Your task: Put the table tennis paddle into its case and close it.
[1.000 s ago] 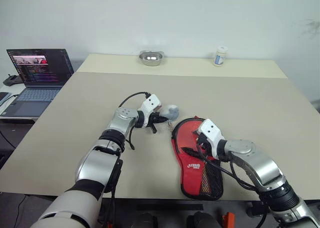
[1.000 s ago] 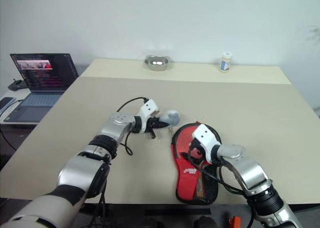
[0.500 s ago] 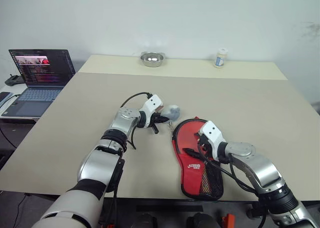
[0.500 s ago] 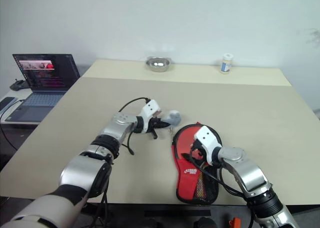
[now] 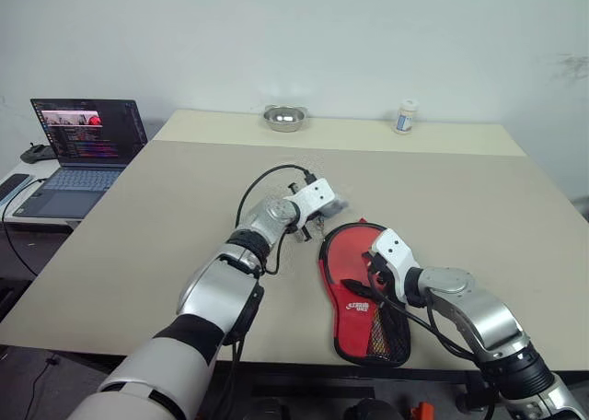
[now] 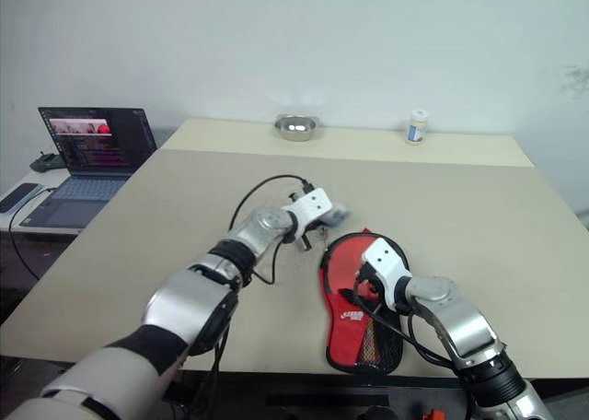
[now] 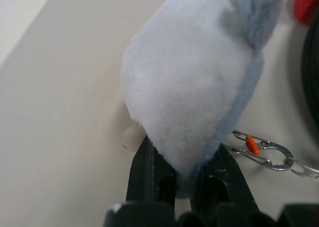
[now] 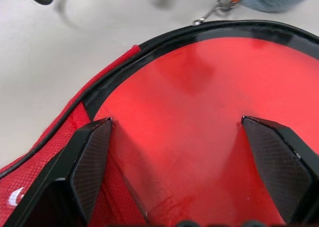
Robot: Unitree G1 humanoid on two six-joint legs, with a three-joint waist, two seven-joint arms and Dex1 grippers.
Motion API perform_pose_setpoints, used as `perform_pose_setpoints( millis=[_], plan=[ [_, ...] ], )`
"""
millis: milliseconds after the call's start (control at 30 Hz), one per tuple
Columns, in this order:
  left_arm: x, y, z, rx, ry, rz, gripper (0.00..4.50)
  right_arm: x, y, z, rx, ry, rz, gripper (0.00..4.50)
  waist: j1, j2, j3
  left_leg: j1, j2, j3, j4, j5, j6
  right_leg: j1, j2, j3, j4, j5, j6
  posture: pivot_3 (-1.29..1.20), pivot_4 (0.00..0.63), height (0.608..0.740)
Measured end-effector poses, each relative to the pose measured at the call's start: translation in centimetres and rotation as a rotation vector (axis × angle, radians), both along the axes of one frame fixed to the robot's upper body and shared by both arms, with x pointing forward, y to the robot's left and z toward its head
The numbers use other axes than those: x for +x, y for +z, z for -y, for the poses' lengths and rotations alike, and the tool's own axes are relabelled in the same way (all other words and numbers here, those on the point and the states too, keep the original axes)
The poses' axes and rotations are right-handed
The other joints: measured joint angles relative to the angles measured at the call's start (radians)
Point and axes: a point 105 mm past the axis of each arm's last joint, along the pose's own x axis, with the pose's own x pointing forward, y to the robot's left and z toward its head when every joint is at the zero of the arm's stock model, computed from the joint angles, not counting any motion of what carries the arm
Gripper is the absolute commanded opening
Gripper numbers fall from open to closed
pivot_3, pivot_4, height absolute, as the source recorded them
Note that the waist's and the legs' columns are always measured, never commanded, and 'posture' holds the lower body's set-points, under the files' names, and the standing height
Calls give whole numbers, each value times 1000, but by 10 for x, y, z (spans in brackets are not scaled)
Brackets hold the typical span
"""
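while your left gripper (image 7: 184,174) pinches the grey plush keychain (image 7: 192,82) just off the rounded end of the case (image 5: 363,291), your right gripper (image 8: 189,172) stands spread wide over the case's open mouth — the red face of the table tennis paddle (image 8: 199,112) shows inside the black zipper edge. a metal clip (image 7: 261,152) links the plush toward the zipper. the case lies near the front of the table (image 5: 184,190), mesh pocket up. a laptop (image 5: 78,148), a steel bowl (image 5: 283,117) and a small bottle (image 5: 404,116) sit well apart.
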Motion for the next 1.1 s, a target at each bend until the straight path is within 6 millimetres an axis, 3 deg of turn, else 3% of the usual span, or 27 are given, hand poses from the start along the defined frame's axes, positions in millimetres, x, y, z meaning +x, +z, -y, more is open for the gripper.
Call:
perform_pose_setpoints(
  millis=[333, 633, 1100],
  plan=[
    [-8, 25, 72, 204, -183, 276, 49, -17, 0, -5, -30, 49, -14, 4500, -4, 0, 0, -1, 1, 1, -4, -1, -1, -2, 0, 1, -3, 0, -1, 0, 150, 740],
    [-36, 25, 129, 151, -354, 285, 48, -30, 0, -4, -59, 66, -24, 4500, 0, 0, 0, -2, 0, 0, -3, -1, -1, -2, -4, -1, -5, -1, 0, 0, 150, 740],
    [-56, 27, 147, 83, -520, 189, 48, -31, 0, -5, -61, 69, -26, 4500, -1, 0, 0, -2, 1, 0, -4, -2, -1, -2, -3, -1, -6, -1, 0, 0, 150, 740]
  ],
)
